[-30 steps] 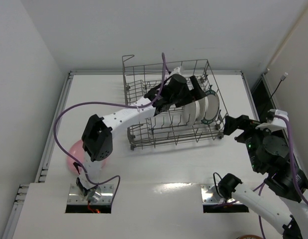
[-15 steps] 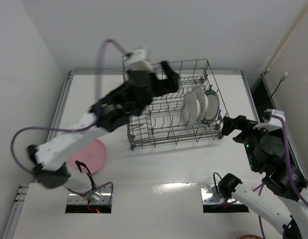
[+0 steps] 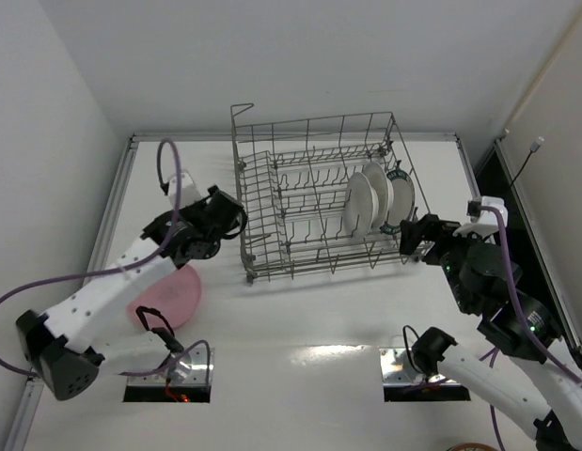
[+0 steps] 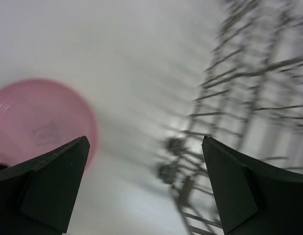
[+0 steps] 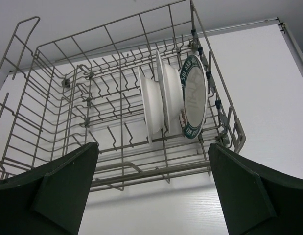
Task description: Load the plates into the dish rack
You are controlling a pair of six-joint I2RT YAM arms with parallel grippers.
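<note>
The left arm has swung back out of the dish rack (image 3: 309, 256) since half a second ago. Its left gripper (image 3: 227, 212) now hangs over the table (image 3: 319, 319) just left of the rack, fingers wide apart and empty. The right gripper (image 3: 413, 235) has crept a bit closer to the rack's right front corner, also spread open with nothing in it. In the rack, three plates stand on edge in the right-hand tines, same as before: two white plates (image 3: 359, 202) side by side, then the teal-rimmed plate (image 3: 401, 199) nearest the right wall. The pink plate (image 3: 173, 293) lies flat on the white table, well left of the rack. Plain white walls all round.
</note>
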